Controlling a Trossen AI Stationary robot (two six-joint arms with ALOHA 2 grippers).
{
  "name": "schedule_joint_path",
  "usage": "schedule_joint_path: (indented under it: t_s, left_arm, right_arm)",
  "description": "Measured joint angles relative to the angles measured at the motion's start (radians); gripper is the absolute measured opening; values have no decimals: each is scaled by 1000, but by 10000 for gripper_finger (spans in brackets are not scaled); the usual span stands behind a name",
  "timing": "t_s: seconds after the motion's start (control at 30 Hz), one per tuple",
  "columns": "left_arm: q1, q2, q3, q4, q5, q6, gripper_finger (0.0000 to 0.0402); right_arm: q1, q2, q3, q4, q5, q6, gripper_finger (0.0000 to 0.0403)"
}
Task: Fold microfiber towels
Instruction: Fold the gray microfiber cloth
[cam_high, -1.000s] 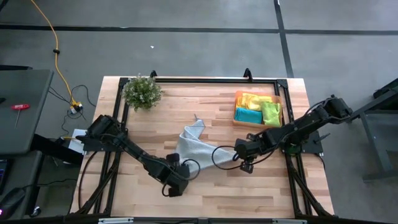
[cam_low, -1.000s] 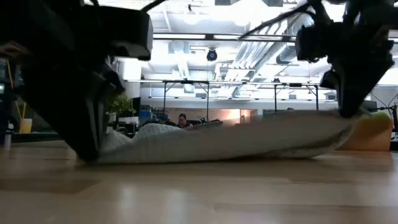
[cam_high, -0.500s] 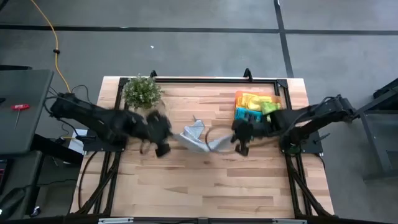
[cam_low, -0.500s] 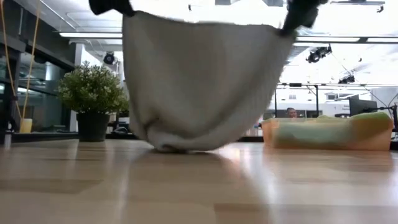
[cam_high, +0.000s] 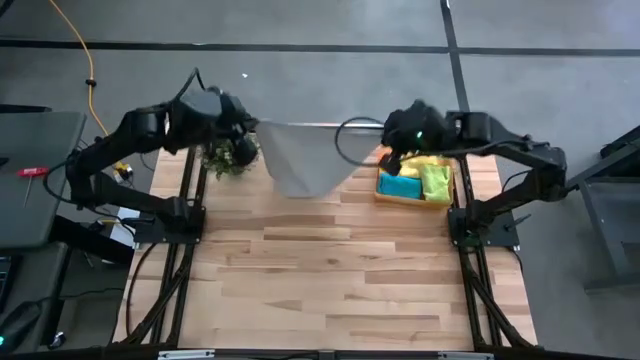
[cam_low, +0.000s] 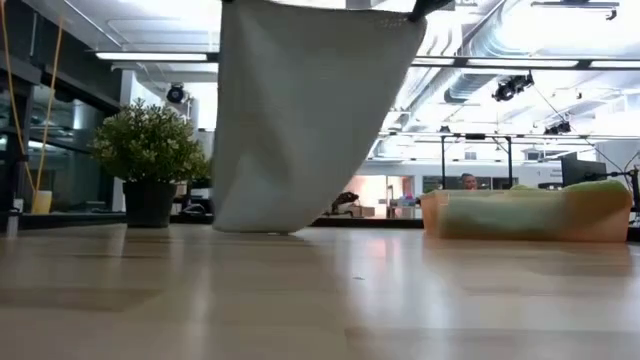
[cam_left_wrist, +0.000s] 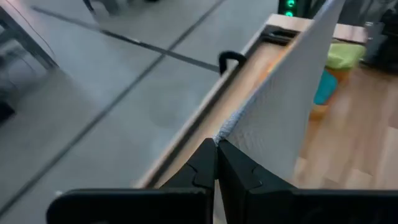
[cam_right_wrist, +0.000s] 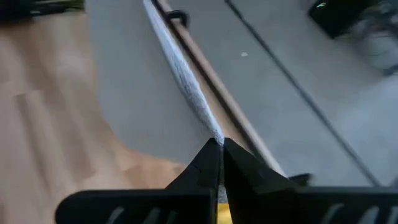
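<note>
A pale grey-blue microfiber towel (cam_high: 300, 160) hangs spread out over the table's far edge, held up by both grippers. My left gripper (cam_high: 250, 128) is shut on its upper left corner and my right gripper (cam_high: 388, 132) on its upper right corner. In the low view the towel (cam_low: 300, 120) hangs as a flat sheet, its lower edge (cam_low: 262, 229) close to the table; whether it touches, I cannot tell. More folded towels, yellow, teal and lime green, lie in the orange tray (cam_high: 381, 176) at the far right. My left gripper pinches the towel's upper corner (cam_left_wrist: 227, 132) between its two shut fingers (cam_left_wrist: 205, 163), slanting down from the table's left. The towel hangs below the hold, its top edge drawn straight toward the other gripper. My right gripper pinches the towel's opposite upper corner (cam_right_wrist: 212, 134) between its two shut fingers (cam_right_wrist: 235, 163), slanting down from the table's right. The top edge (cam_right_wrist: 180, 74) runs away from it in a straight line, and the cloth hangs below.
A small potted plant (cam_high: 225, 155) stands at the far left corner, just beside the hanging towel, and shows in the low view as plant (cam_low: 150, 160). The orange tray (cam_low: 436, 218) stands at the far right. The near half of the wooden table (cam_high: 330, 280) is bare wood.
Both grippers have risen and gone toward the table's far edge, staying shut on the towel's corners. The towel, which lay crumpled on the table's middle, has been lifted and now hangs spread flat between them with its top edge drawn straight.
</note>
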Motion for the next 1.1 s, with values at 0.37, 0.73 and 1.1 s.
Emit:
schedule_joint_path:
  t_s: [0.37,0.73,1.1]
  left_arm:
    - [-46,0,57,-205,37,-71,0]
    - [-507,1,-307,-164,88,-558,0]
    - [-976,103,-632,265,113,-1172,0]
  right_arm:
    - [114,-1,26,-25,-3,49,0]
    - [371,-1,-323,60,-171,354,0]
    - [669,12,-709,708,-376,780,0]
